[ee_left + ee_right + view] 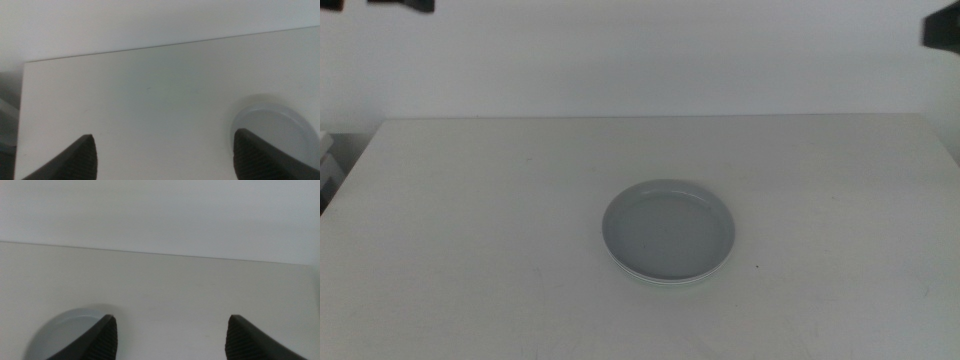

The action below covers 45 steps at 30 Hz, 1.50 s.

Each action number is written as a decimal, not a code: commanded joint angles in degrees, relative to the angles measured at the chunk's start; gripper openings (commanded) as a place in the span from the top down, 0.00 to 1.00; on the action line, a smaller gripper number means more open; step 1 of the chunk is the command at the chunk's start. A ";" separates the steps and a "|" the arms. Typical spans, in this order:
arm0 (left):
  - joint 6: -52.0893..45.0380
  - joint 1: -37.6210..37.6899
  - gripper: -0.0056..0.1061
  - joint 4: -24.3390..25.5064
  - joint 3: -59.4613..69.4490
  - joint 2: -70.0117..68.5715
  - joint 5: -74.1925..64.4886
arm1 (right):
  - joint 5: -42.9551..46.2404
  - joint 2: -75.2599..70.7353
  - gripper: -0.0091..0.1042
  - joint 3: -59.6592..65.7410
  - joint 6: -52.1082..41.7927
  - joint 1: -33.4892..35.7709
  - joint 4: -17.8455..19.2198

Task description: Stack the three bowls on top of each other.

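Surface: white table running back to a plain pale wall.
Bowls: one stack near the middle of the table, a little toward the front and right of centre.
Top bowl: light grey bowl — shallow, round, plate-like, low rim, inside bare.
Beneath it: a paler rim edge shows along the front of the stack; whether one bowl or two lie under the grey one cannot be told, nor their colours.
Stack in left wrist view: grey round of the top bowl, partly behind one jaw.
Stack in right wrist view: grey curve of the top bowl, beside and partly behind one jaw.
Left gripper: raised above the table, jaws spread wide, nothing between them — bare table shows in the gap.
Right gripper: raised above the table too, jaws wide apart, holding nothing.
Arms in middle view: only dark bits at the top corners, left and right, well apart from the stack.
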State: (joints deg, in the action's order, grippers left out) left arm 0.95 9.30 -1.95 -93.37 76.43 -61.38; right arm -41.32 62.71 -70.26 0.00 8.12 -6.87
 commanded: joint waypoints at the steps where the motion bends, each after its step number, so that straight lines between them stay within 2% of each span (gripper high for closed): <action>1: 0.72 0.00 0.01 0.80 2.64 -4.24 7.17 | 2.36 -1.01 0.44 -2.08 -6.23 -4.01 -3.24; 6: 0.22 0.00 0.01 0.80 14.44 -11.36 16.40 | 0.63 -5.03 0.44 2.65 -14.40 -9.20 -9.32; 12: -0.95 0.00 0.01 0.75 30.72 -21.09 28.98 | 7.66 -16.04 0.44 16.52 -18.24 -9.34 -10.81; 19: -0.95 0.06 0.01 0.75 50.93 -33.79 43.79 | 15.55 -31.26 0.44 33.62 -20.94 -9.34 -10.82; 25: -1.89 0.06 0.01 1.35 65.34 -44.81 54.03 | 18.80 -39.92 0.44 42.31 -21.21 -9.34 -10.75; 45: -3.35 -0.02 0.01 -0.25 72.54 -51.39 55.09 | 19.37 -42.25 0.44 44.50 -21.16 -9.34 -10.23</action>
State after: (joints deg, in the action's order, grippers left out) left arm -2.53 9.30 -1.08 -19.99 25.74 -10.23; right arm -27.11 20.82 -24.56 -20.45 -0.94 -17.12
